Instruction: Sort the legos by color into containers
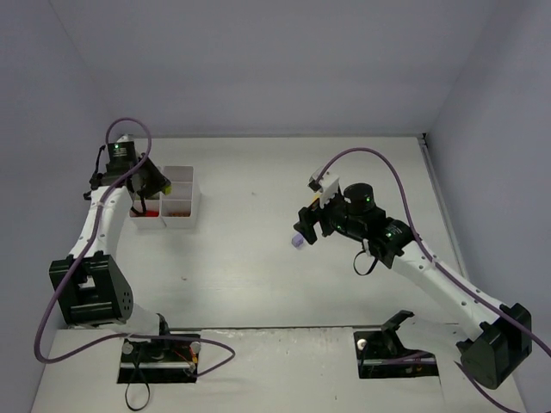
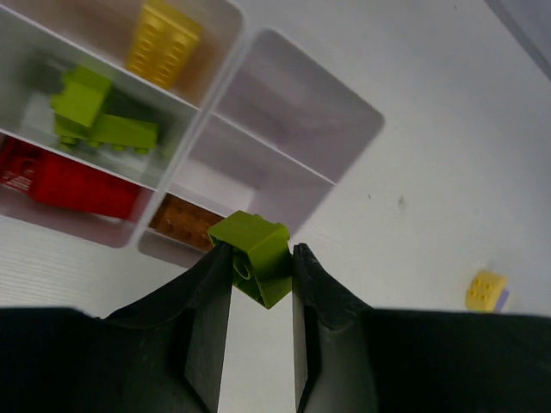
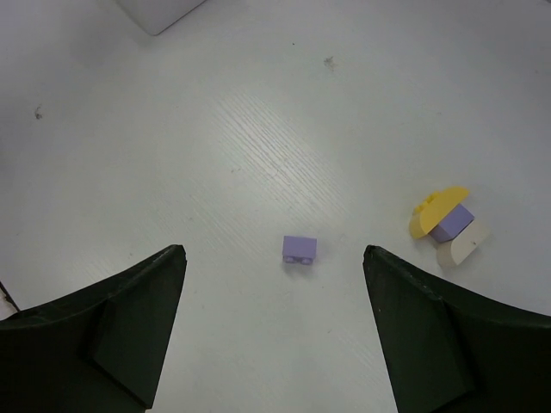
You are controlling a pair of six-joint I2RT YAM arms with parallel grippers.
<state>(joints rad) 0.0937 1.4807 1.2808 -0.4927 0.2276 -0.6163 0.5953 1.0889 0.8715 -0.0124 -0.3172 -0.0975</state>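
Observation:
My left gripper is shut on a lime green brick, held well above the white tray of containers. In the tray lie a yellow brick, green bricks, a red brick and a brown-orange brick. In the top view this gripper hovers at the tray. My right gripper stands open above a lone lilac brick lying on the table between its fingers. In the top view it is near the table's middle.
A stack of yellow, lilac and white pieces lies on the table right of the right gripper's fingers, also seen far off as the yellow piece. Two tray compartments hold nothing. The tray's corner shows at the top.

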